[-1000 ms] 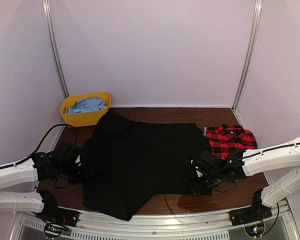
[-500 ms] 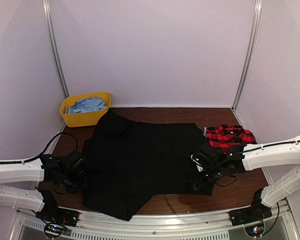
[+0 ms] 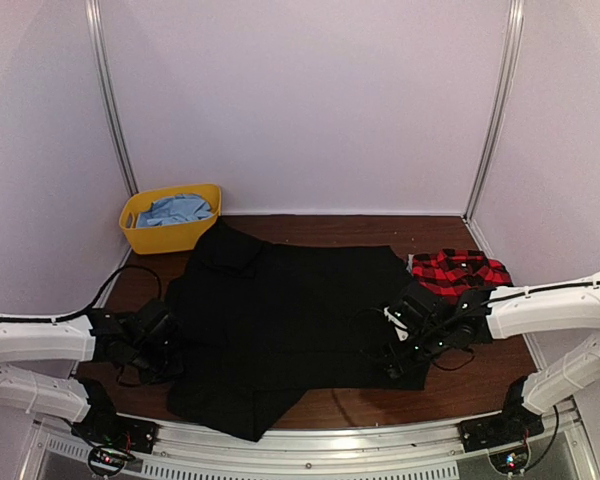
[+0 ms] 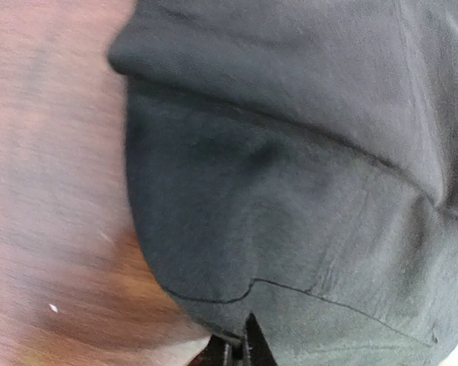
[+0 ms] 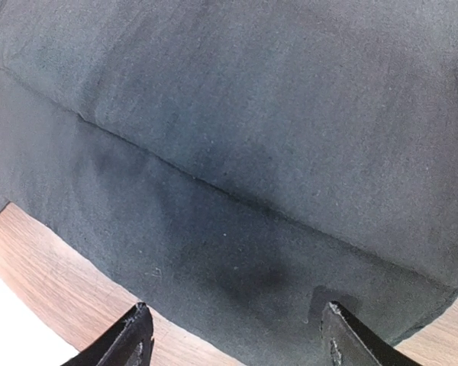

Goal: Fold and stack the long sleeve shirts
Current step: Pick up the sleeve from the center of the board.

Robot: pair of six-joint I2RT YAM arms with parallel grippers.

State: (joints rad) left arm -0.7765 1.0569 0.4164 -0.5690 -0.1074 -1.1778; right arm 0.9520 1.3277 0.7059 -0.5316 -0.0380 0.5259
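Broadly, a dark wooden desk (image 3: 340,228) fills the floor of the white-walled cell, and most of it is covered by the black shirt (image 3: 290,310), spread out roughly flat with its collar end toward the far left and one lower corner hanging toward the near edge. The left arm (image 3: 30,340) reaches in low from the left to the shirt's left edge; in the wrist view its jaws are closed together, pinching the hem of the black cloth just above bare wood. The right arm (image 3: 550,305) reaches in from the right to the shirt's near right corner; its jaws stand wide apart, hovering over the shirt's edge and holding nothing. At the far left corner stands a yellow bin (image 3: 170,238), just beyond the shirt's collar end. The folded red-and-black plaid shirt (image 3: 460,270) lies at the right, just beside the black one. A blue cloth (image 3: 175,208) sits bunched in the bin.
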